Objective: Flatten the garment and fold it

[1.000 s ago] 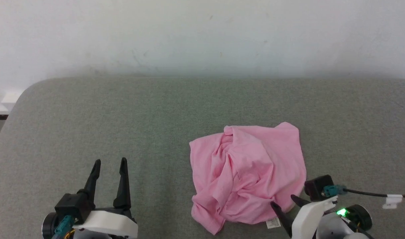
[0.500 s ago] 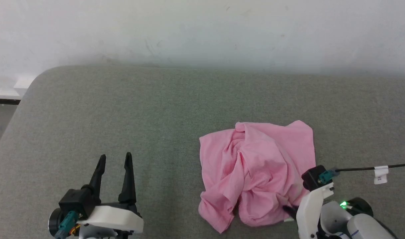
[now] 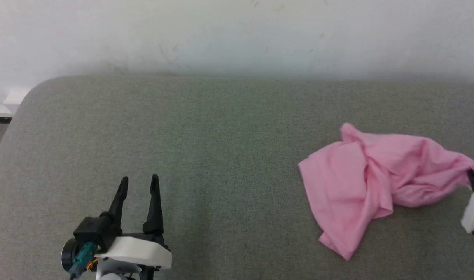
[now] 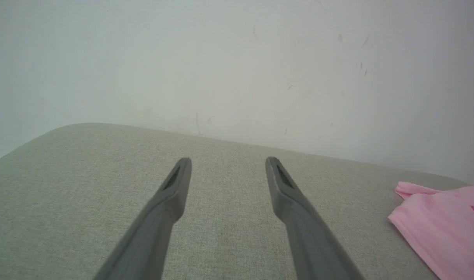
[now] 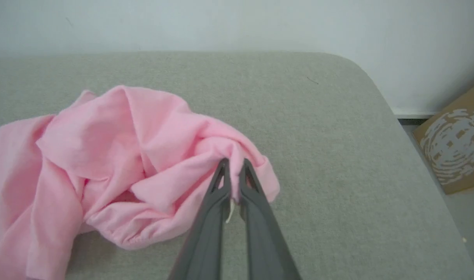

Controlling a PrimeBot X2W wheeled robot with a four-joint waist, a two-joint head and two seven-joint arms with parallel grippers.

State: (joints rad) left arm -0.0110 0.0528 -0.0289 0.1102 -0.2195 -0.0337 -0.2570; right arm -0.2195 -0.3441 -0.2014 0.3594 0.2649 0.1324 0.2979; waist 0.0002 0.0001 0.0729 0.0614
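Pink cloth: one garment (image 5: 124,155), bunched, its edge pinched between the pressed-together fingers of the right gripper (image 5: 233,165). One white tag (image 5: 230,213) hangs there, unreadable. Left gripper (image 3: 139,178) is spread and empty, with the garment well to its right on the grey cushion (image 3: 221,136).

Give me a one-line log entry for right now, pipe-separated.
right gripper: shut on garment edge | left gripper: open, apart from garment | garment: bunched on grey surface, not flattened | fold: not started

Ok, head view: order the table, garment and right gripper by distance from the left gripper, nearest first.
1. The table, beneath the left gripper.
2. The garment, off to its right.
3. The right gripper, far right edge, pinching the garment's far end.
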